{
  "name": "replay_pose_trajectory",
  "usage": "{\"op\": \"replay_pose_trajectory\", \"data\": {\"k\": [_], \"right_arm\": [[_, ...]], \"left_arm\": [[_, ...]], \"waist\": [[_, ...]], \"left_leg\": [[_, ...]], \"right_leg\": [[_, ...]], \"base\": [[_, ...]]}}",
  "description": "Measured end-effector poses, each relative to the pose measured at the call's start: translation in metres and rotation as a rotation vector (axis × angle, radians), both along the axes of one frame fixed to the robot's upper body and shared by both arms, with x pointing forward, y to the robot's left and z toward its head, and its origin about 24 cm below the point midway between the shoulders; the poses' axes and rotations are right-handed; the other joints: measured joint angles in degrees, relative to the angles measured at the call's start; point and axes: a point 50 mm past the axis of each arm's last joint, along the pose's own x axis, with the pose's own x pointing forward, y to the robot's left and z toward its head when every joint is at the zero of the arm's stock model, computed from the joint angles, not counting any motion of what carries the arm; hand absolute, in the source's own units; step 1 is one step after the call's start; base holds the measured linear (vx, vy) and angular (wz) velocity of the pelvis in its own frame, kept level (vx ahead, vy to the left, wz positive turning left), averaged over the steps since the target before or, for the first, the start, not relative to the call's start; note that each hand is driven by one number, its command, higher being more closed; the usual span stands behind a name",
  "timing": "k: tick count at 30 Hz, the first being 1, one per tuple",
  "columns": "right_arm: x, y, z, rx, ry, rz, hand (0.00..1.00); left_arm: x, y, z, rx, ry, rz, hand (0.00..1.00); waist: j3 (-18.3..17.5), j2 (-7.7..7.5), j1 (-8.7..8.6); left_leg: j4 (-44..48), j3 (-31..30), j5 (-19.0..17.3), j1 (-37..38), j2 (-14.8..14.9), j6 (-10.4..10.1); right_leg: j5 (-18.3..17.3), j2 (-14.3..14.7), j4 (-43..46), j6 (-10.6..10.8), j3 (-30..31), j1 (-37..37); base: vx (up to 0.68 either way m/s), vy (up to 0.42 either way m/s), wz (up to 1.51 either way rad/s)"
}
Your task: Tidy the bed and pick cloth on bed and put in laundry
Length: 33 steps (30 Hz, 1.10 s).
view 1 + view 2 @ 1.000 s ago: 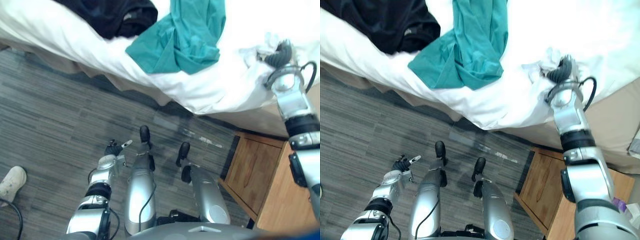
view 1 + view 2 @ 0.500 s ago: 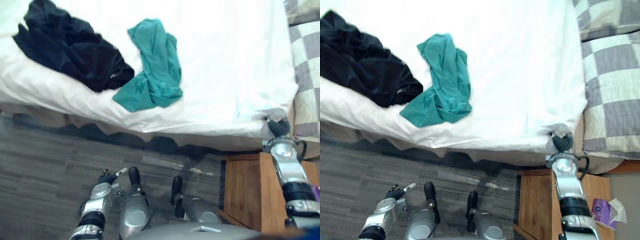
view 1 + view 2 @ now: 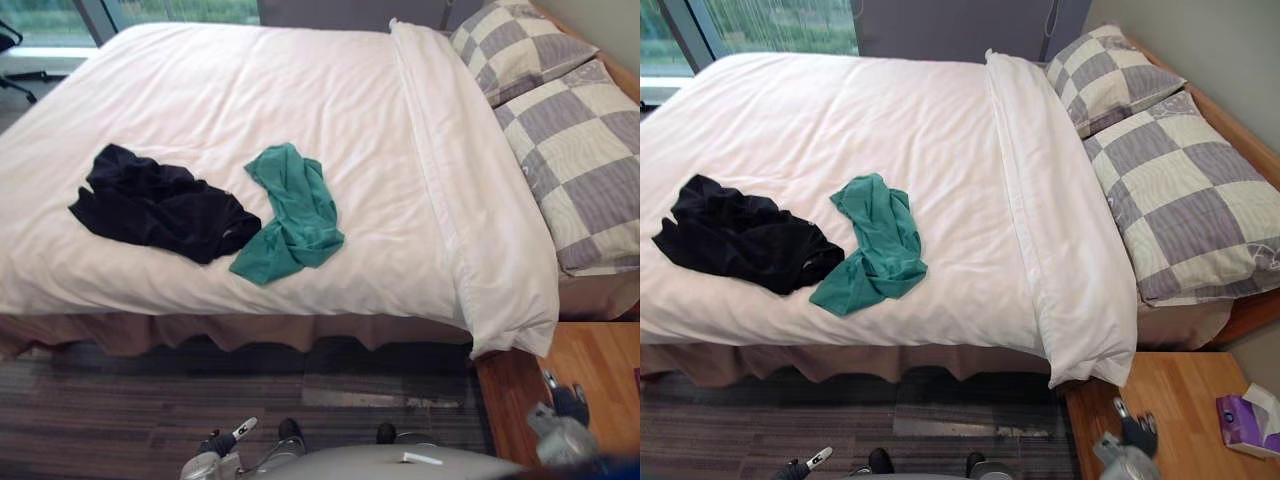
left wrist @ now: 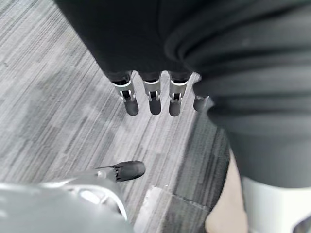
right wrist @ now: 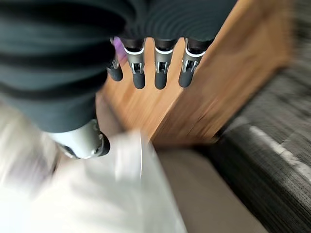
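Teal cloth (image 3: 295, 215) and black cloth (image 3: 160, 205) lie unpicked on the smooth duvet (image 3: 300, 90), well beyond the left hand (image 4: 154, 99) and right hand (image 5: 160, 68), both straight-fingered and empty.

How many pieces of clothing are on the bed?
2: a black garment near the front left of the bed, and a teal garment just to its right. Nothing seems hidden.

Left hand (image 4: 154, 97) over grey floor (image 4: 53, 97)
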Motion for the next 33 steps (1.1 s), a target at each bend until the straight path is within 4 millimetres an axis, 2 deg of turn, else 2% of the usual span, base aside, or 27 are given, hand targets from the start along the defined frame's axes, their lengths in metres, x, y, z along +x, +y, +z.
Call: {"op": "replay_pose_trajectory", "data": {"k": [2,5,8,10,11,12,14,15,16,18,19,20,21,22,23,24,25,26,27,28,29,30,32,33], "right_arm": [[-0.028,-0.013,0.001,-0.027,0.009,-0.135,0.0],[-0.051,-0.025,0.005,-0.071,0.016,-0.238,0.0],[-0.06,-0.033,0.011,-0.093,-0.012,-0.296,0.0],[-0.055,-0.039,0.018,-0.121,-0.053,-0.288,0.0],[-0.048,-0.044,0.026,-0.149,-0.098,-0.267,0.0],[-0.041,-0.048,0.034,-0.172,-0.133,-0.245,1.0],[-0.016,-0.054,0.05,-0.214,-0.216,-0.149,1.0],[0.004,-0.051,0.056,-0.206,-0.258,-0.046,1.0],[0.014,-0.049,0.058,-0.195,-0.278,0.003,1.0],[0.065,-0.028,0.066,-0.082,-0.408,0.159,1.0],[0.08,-0.021,0.069,-0.045,-0.456,0.184,1.0],[0.114,-0.01,0.082,0.03,-0.57,0.211,1.0],[0.13,-0.007,0.091,0.057,-0.631,0.221,1.0],[0.16,-0.006,0.118,0.086,-0.763,0.23,1.0],[0.186,-0.01,0.15,0.097,-0.896,0.234,1.0],[0.197,-0.014,0.17,0.097,-0.968,0.238,1.0],[0.216,-0.02,0.209,0.088,-1.109,0.252,1.0],[0.225,-0.025,0.244,0.08,-1.241,0.261,1.0],[0.229,-0.028,0.263,0.071,-1.307,0.269,1.0],[0.231,-0.029,0.31,0.068,-1.5,0.267,1.0],[0.23,-0.029,0.317,0.07,-1.537,0.264,1.0],[0.226,-0.026,0.334,0.074,-1.633,0.265,1.0],[0.214,-0.017,0.363,0.07,-1.796,0.271,1.0],[0.209,-0.014,0.373,0.063,-1.852,0.274,1.0]], "left_arm": [[-0.012,0.001,-0.002,-0.015,0.01,0.05,0.0],[-0.021,0.002,-0.002,-0.028,0.008,0.089,0.0],[-0.025,0.005,-0.001,-0.034,0.01,0.098,0.0],[-0.028,0.006,-0.001,-0.045,0.018,0.096,0.0],[-0.029,0.006,-0.001,-0.052,0.021,0.094,0.0],[-0.029,0.006,-0.001,-0.061,0.018,0.089,0.0],[-0.028,0.008,-0.001,-0.072,0.014,0.075,0.0],[-0.026,0.01,0.0,-0.069,0.014,0.063,0.0],[-0.024,0.012,0.001,-0.066,0.02,0.042,0.0],[-0.004,0.025,0.007,-0.036,0.007,-0.033,0.0],[0.003,0.03,0.01,-0.022,-0.003,-0.051,0.0],[0.023,0.039,0.017,0.008,-0.047,-0.069,0.0],[0.035,0.042,0.021,0.02,-0.07,-0.078,0.0],[0.059,0.044,0.028,0.027,-0.125,-0.079,0.0],[0.08,0.041,0.033,0.02,-0.176,-0.068,0.0],[0.089,0.039,0.036,0.013,-0.199,-0.066,0.0],[0.104,0.034,0.04,0.003,-0.238,-0.076,0.0],[0.117,0.03,0.044,-0.005,-0.282,-0.084,0.0],[0.124,0.028,0.047,-0.005,-0.306,-0.094,0.0],[0.145,0.017,0.054,-0.018,-0.381,-0.105,0.0],[0.149,0.016,0.056,-0.02,-0.396,-0.107,0.0],[0.161,0.01,0.062,-0.029,-0.442,-0.11,0.0],[0.19,-0.014,0.077,-0.055,-0.561,-0.147,0.0],[0.198,-0.025,0.082,-0.077,-0.598,-0.152,0.0]], "waist": [[-0.29,0.53,0.01],[-0.78,0.99,0.04],[-1.11,0.66,0.2],[-1.37,0.38,0.29],[-1.45,0.13,0.5],[-1.65,-0.12,0.62],[-1.54,-1.0,0.8],[-1.32,-1.89,1.01],[-1.35,-2.36,1.2],[-0.83,-4.73,2.39],[-0.55,-5.72,2.37],[0.79,-7.15,2.54],[1.85,-7.8,2.83],[4.31,-8.28,3.22],[6.87,-7.91,3.56],[8.35,-7.23,3.69],[11.19,-5.41,3.74],[13.36,-3.98,3.76],[14.38,-3.02,3.78],[17.04,-0.59,4.43],[17.5,-0.27,4.66],[18.84,0.45,5.38],[21.6,1.7,5.48],[22.16,1.87,5.49]], "left_leg": [[-0.01,0.95,-0.9,1.93,-0.32,-0.06],[-0.01,1.61,-1.89,3.82,-0.59,-0.26],[-0.01,2.07,-2.75,6.03,-0.68,-0.53],[-0.01,2.39,-3.19,7.06,-0.68,-0.87],[0.0,2.56,-3.5,7.77,-0.68,-0.94],[0.0,2.68,-3.71,8.0,-0.69,-1.01],[0.0,2.7,-4.0,8.16,-0.69,-1.07],[0.02,2.62,-4.04,7.92,-0.62,-1.1],[0.03,2.54,-4.01,7.5,-0.55,-1.13],[0.64,1.4,-3.8,3.34,-0.12,-0.95],[1.85,1.18,-3.88,1.31,0.19,-0.84],[5.31,0.6,-4.44,-3.3,1.04,-0.38],[7.53,0.15,-4.86,-5.82,1.56,-0.55],[12.87,-0.9,-6.14,-10.87,2.96,0.29],[18.17,-2.05,-7.72,-15.81,4.52,1.05],[20.62,-2.63,-8.67,-17.82,5.37,1.36],[24.07,-3.74,-9.96,-20.88,6.32,1.9],[26.17,-4.43,-10.69,-23.47,6.37,2.45],[27.23,-4.84,-11.01,-25.06,6.46,2.78],[31.05,-4.99,-11.84,-30.09,7.65,3.54],[31.79,-5.0,-11.96,-30.93,7.93,3.62],[34.15,-5.09,-12.18,-33.27,8.6,3.9],[41.39,-6.66,-14.05,-39.62,10.02,4.52],[43.69,-7.05,-15.37,-41.91,10.52,4.94]], "right_leg": [[-0.08,-0.39,-0.89,0.31,0.58,2.16],[-0.66,-0.73,-1.26,0.58,0.84,4.11],[-1.08,-0.92,-1.44,0.62,0.83,6.34],[-0.98,-0.99,-1.44,0.47,0.86,7.24],[-1.07,-1.02,-1.44,0.6,0.87,7.87],[-1.12,-1.04,-1.44,0.68,0.85,8.08],[-1.16,-1.07,-1.38,0.76,0.82,8.46],[-1.39,-1.04,-1.03,1.1,0.83,8.11],[-1.47,-0.97,-0.72,1.24,0.85,7.55],[-1.92,-0.64,0.63,1.93,0.79,3.21],[-2.01,-0.63,0.93,2.07,0.62,1.79],[-2.01,-0.54,1.23,2.07,0.45,-1.45],[-1.86,-0.44,1.39,2.11,0.41,-2.87],[-0.24,-0.01,1.4,2.17,-0.11,-5.5],[1.89,0.61,1.06,1.44,-0.54,-7.76],[2.77,1.05,0.92,1.44,-0.72,-8.46],[3.73,1.56,0.88,1.42,-1.14,-9.63],[3.79,1.63,1.05,1.37,-1.19,-11.15],[3.79,1.62,1.38,1.37,-1.29,-12.3],[3.08,1.74,4.85,0.54,-1.55,-17.3],[2.8,1.73,5.72,0.51,-1.61,-18.3],[1.59,1.66,8.86,0.33,-1.99,-21.13],[-3.74,1.27,20.48,-0.12,-3.45,-28.82],[-5.65,0.81,25.19,-0.3,-3.78,-31.99]], "base": [[0.06,0.039,-0.18],[0.07,0.032,-0.12],[0.07,0.007,-0.06],[0.06,0.004,-0.09],[0.05,-0.001,-0.09],[0.05,-0.008,-0.07],[0.02,-0.007,-0.02],[0.0,0.0,0.0],[-0.04,-0.036,0.01],[-0.05,-0.047,0.16],[-0.05,-0.048,0.34],[-0.05,-0.034,0.28],[-0.06,-0.042,0.35],[-0.08,-0.033,0.26],[-0.08,-0.02,0.27],[-0.09,0.033,0.2],[-0.12,0.103,0.21],[-0.11,0.109,0.19],[-0.14,0.118,0.06],[-0.08,0.057,-0.02],[-0.11,0.064,-0.11],[-0.1,0.012,0.0],[-0.13,0.019,0.16],[-0.09,0.04,0.17]]}}
